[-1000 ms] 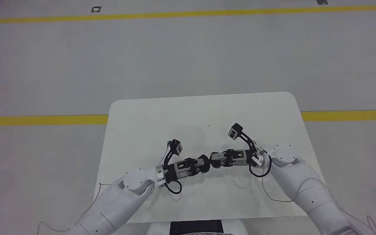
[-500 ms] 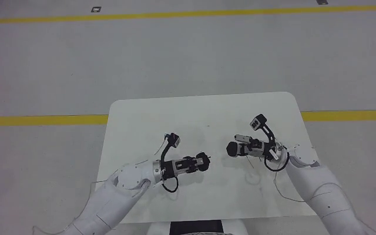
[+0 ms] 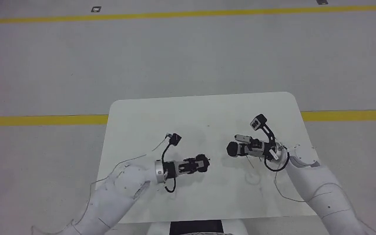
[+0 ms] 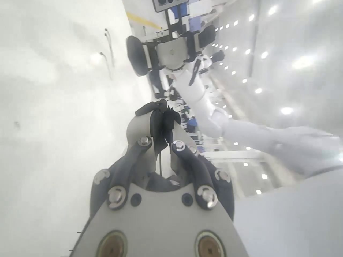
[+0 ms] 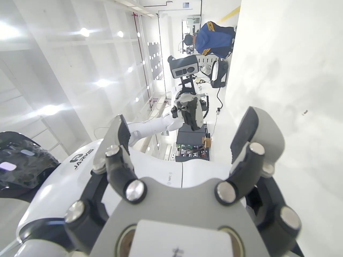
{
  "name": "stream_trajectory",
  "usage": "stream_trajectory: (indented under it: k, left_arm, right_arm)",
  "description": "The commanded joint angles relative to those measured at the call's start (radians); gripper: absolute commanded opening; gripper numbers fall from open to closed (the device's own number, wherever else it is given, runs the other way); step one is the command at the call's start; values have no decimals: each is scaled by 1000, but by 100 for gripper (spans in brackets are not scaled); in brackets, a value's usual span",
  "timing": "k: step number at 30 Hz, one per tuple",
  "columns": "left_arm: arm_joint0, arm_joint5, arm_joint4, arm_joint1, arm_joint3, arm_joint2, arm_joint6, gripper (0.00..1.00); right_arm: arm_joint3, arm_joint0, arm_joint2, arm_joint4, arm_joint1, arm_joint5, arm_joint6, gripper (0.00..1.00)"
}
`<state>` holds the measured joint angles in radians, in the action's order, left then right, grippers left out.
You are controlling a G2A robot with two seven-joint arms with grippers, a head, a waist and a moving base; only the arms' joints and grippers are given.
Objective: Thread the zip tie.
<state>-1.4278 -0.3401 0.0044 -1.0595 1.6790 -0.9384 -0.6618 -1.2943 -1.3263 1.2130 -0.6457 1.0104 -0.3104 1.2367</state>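
My left gripper (image 4: 161, 124) is shut on a black zip tie (image 4: 155, 107). A short, crumpled end of the tie sticks out past the fingertips. In the top view this gripper (image 3: 203, 163) hangs over the middle of the white table (image 3: 147, 117), pointing right. My right gripper (image 5: 184, 132) stands open with nothing between its pads. It faces the left gripper (image 5: 191, 114) across a small gap. Seen from above, the right gripper (image 3: 231, 149) is slightly right of and behind the left one. How the tie's strap runs is hidden between the fingers.
The table's far edge (image 3: 202, 96) and rounded corners bound the work area. Bare tabletop lies behind and to both sides of the grippers. A few thin marks (image 4: 108, 44) show on the surface. Yellow lines (image 3: 53, 120) cross the floor beyond.
One second ago the two grippers met at the table's middle. The right gripper has since drawn back to the right, open. The left arm shifted slightly, with the zip tie in its grip.
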Motion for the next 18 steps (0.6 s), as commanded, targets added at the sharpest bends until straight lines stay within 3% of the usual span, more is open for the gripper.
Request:
stream_trajectory:
  k: [1,9,18]
  left_arm:
    - [-13,0,155,5,24,13,35,0]
    - [-15,0,245,26,73,69,133,0]
    - [-14,0,247,27,74,71,137,0]
  right_arm:
    - [0,0,0,0,0,0,0,100]
    - [0,0,0,0,0,0,0,100]
    - [0,0,0,0,0,0,0,100]
